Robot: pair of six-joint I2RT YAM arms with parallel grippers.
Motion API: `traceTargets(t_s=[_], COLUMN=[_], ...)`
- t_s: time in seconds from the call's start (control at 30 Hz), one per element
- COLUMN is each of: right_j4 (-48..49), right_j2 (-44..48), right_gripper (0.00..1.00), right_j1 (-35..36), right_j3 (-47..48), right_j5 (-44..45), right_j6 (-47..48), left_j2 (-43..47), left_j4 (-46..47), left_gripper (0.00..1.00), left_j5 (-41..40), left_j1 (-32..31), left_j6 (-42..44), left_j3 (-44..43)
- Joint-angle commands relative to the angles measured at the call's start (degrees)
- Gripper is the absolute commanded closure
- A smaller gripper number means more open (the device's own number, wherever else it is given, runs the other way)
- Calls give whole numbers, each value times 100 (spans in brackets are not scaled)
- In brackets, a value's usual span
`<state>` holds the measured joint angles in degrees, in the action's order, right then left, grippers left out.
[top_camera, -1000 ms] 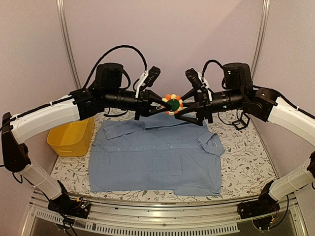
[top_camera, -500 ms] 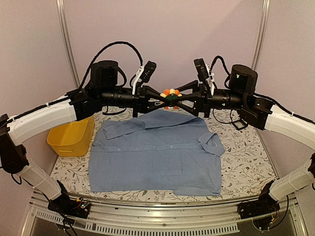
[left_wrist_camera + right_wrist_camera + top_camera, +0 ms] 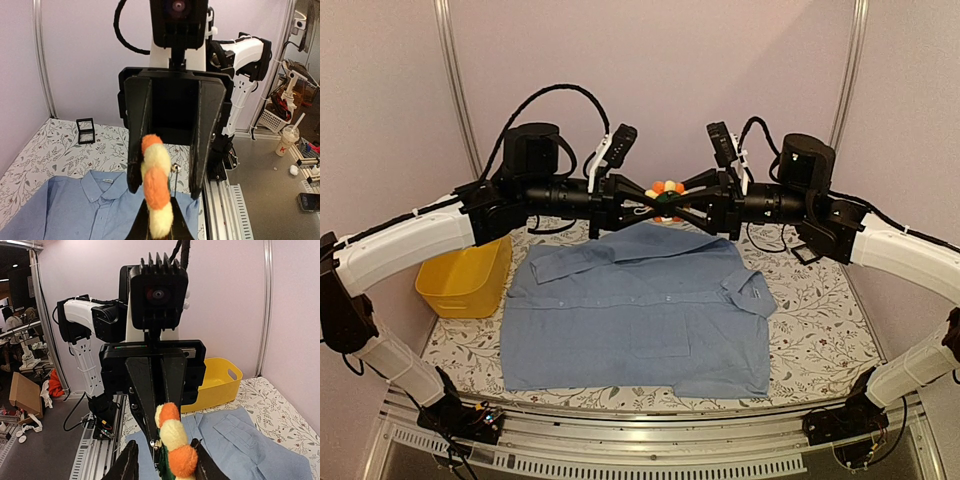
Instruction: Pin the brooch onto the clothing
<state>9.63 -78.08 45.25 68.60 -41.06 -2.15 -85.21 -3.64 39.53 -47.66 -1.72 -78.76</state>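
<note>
The left claw (image 3: 658,204) had its fingertips cut off at its wrist view's bottom edge, seemingly pinched on the small fuzzy orange-and-yellow flower brooch (image 3: 667,189). A floral tablecloth (image 3: 810,330) lay under lilac walls (image 3: 720,60). Both arms reached level, tip to tip. The right claw (image 3: 683,200) gaped around the brooch, with the light blue button-up shirt (image 3: 640,310) flat below.

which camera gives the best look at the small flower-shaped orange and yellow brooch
Right wrist: the brooch is close and edge-on, with petals, green back and metal pin visible. Left wrist shows it close too, but mostly petal edges. Top external shows it tiny and far off.
</note>
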Motion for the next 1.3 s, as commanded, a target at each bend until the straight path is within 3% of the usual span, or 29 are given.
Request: traceTargets(t_s=[0.0,0.1,0.4,0.83,1.27], right_j4=[128,127,118,108,-191], right_j2=[20,6,-14,-44,-319], right_gripper=[71,75,62,84,87], right_j1=[10,10,10,4,1], right_j3=[-50,-59,-149,-40,195], right_j5=[1,-10,-16,157,633], right_j6=[-31,-38,-18,-155,-385], left_j2=[153,158,197,165,93], left_j4=[153,170,203,141,-237], left_gripper=[100,100,100,100,100], left_j5=[8,20,19,81,-177], left_j1=[-59,-60,-65,-60,-362], left_j6=[65,66,66,131,626], left_j3=[62,63,97,89,-86])
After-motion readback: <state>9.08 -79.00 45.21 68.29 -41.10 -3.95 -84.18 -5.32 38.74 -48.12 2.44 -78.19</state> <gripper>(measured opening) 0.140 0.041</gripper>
